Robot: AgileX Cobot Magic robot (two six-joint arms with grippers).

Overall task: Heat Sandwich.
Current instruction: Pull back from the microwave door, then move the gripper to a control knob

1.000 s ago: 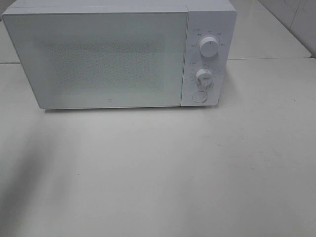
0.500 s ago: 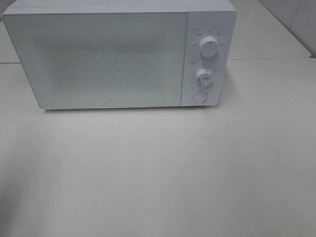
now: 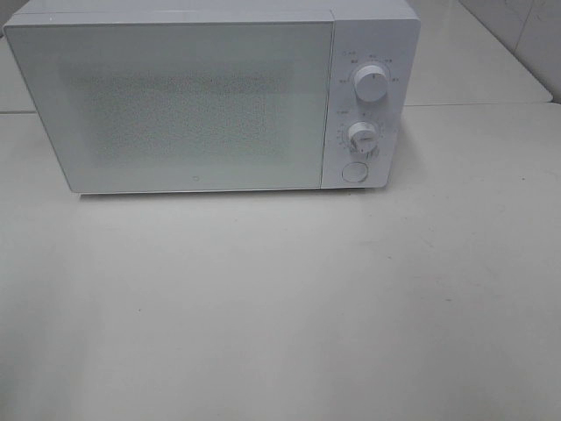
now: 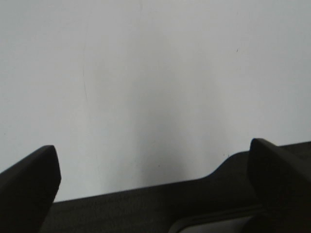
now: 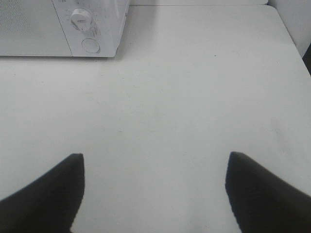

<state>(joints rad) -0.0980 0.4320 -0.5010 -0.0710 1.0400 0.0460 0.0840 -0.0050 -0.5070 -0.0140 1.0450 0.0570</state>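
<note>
One microwave, shut, stands well ahead of the right claw, showing two knobs and one round button. Right claw spread wide, nothing in it! Left claw spread wide too, empty, above the table. Sandwich: in no view, can't tell where.

Probably a kitchen-style lab bench: a white microwave stands on a plain pale table.

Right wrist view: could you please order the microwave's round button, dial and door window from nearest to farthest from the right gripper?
1. Round button, lowest on the control panel.
2. Dial, just above it, barely farther.
3. Door window, beyond the panel.
</note>
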